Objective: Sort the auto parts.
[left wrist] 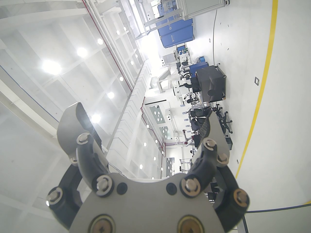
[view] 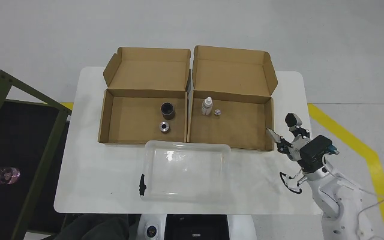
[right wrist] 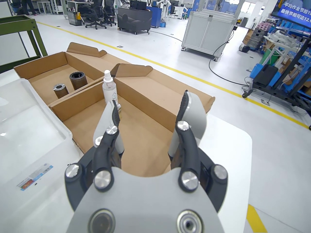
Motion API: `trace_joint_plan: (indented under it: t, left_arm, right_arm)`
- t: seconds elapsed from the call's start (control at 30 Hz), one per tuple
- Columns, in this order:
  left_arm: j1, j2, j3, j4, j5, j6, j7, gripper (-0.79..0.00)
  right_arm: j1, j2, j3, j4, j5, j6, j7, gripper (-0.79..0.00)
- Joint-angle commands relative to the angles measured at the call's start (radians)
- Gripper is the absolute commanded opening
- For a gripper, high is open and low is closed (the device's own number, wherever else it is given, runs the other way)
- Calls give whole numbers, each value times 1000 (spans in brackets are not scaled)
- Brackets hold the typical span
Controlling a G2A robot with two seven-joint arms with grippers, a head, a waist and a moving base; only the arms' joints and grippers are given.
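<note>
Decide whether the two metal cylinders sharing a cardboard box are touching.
Apart. In the top view, bare floor of the cardboard box separates the dark cylinder from the smaller grey cylinder.

Open from above into both cardboard boxes. Walled off at the far side by the raised lids (view: 155,69). Shut in at the near side by the clear tray (view: 187,144), hard against the near walls.

Inside the right box (view: 240,129): broad bare floor toward the near and right walls, past the bottle (view: 207,107) and small metal part (view: 218,111) in the far left corner.

Inside the left box (view: 129,120): two cylinders (view: 168,110) right of centre, with bare cardboard on either side.

At the right box's right wall: the right gripper (view: 281,125), spread wide.
</note>
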Motion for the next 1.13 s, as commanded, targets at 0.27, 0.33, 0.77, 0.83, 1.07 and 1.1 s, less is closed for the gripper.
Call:
trace_joint_plan:
  t: [0.27,0.33,0.77,0.83,1.07,1.1]
  left_arm:
    - [0,0,0,0,0,0,0,0]
    - [0,0,0,0,0,0,0,0]
    - [0,0,0,0,0,0,0,-1]
    - [0,0,0,0,0,0,0,-1]
    - [0,0,0,0,0,0,0,-1]
    - [0,0,0,0,0,0,0,-1]
  right_arm:
    - [-99,7,40,22,-52,6,-119,0]
    - [-114,9,46,21,-76,15,-131,0]
    - [-156,14,33,21,-105,12,-202,0]
    - [-156,14,33,21,-105,12,-202,0]
    - [-155,14,33,21,-105,12,-202,0]
    - [-155,14,33,21,-105,12,-202,0]
